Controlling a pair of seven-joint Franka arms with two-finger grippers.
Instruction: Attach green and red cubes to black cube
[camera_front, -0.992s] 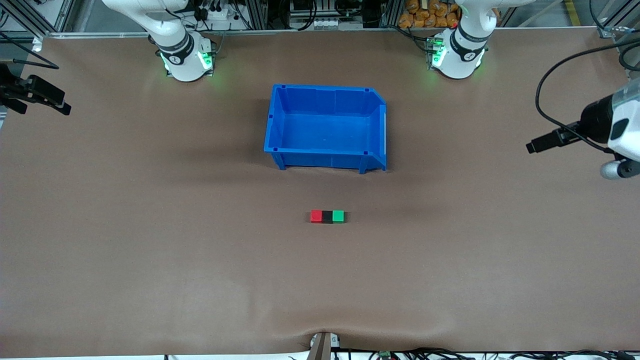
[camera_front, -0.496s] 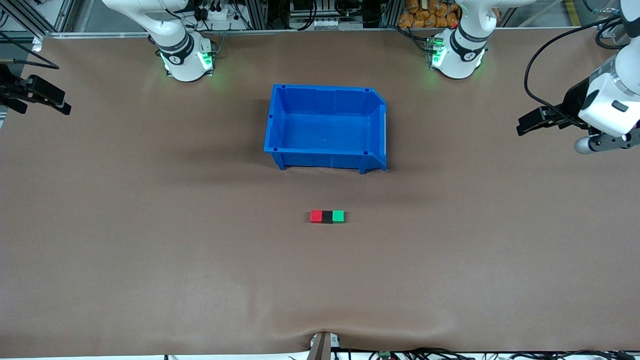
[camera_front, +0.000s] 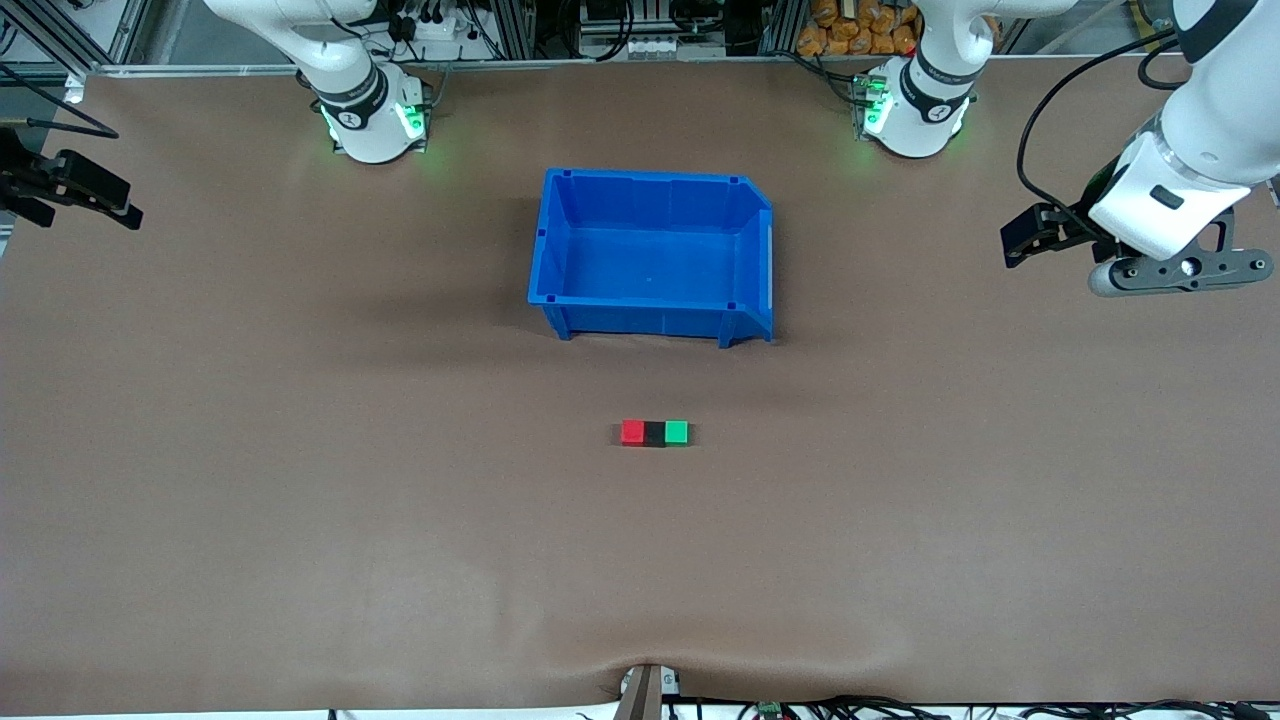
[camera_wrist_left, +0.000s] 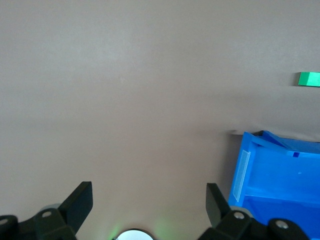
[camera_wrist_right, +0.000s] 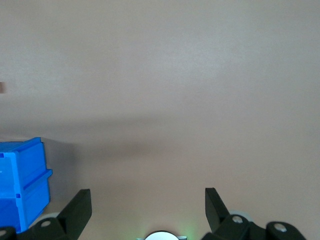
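Observation:
The red cube (camera_front: 632, 432), the black cube (camera_front: 654, 433) and the green cube (camera_front: 677, 432) lie touching in one row on the table, black in the middle, nearer to the front camera than the blue bin (camera_front: 650, 255). The green cube also shows in the left wrist view (camera_wrist_left: 309, 79). My left gripper (camera_front: 1025, 243) is open and empty in the air over the left arm's end of the table; its wrist view (camera_wrist_left: 149, 195) shows bare table between the fingers. My right gripper (camera_front: 85, 205) is open and empty over the right arm's end; its wrist view (camera_wrist_right: 148, 197) shows table and part of the blue bin.
The blue bin is empty and stands mid-table between the bases and the cube row. It also shows in the left wrist view (camera_wrist_left: 275, 175) and the right wrist view (camera_wrist_right: 22, 185). A brown mat (camera_front: 300, 450) covers the table.
The left arm has swung, carrying its open gripper toward the bases' side and a little toward the bin. The right arm and the cubes have not moved.

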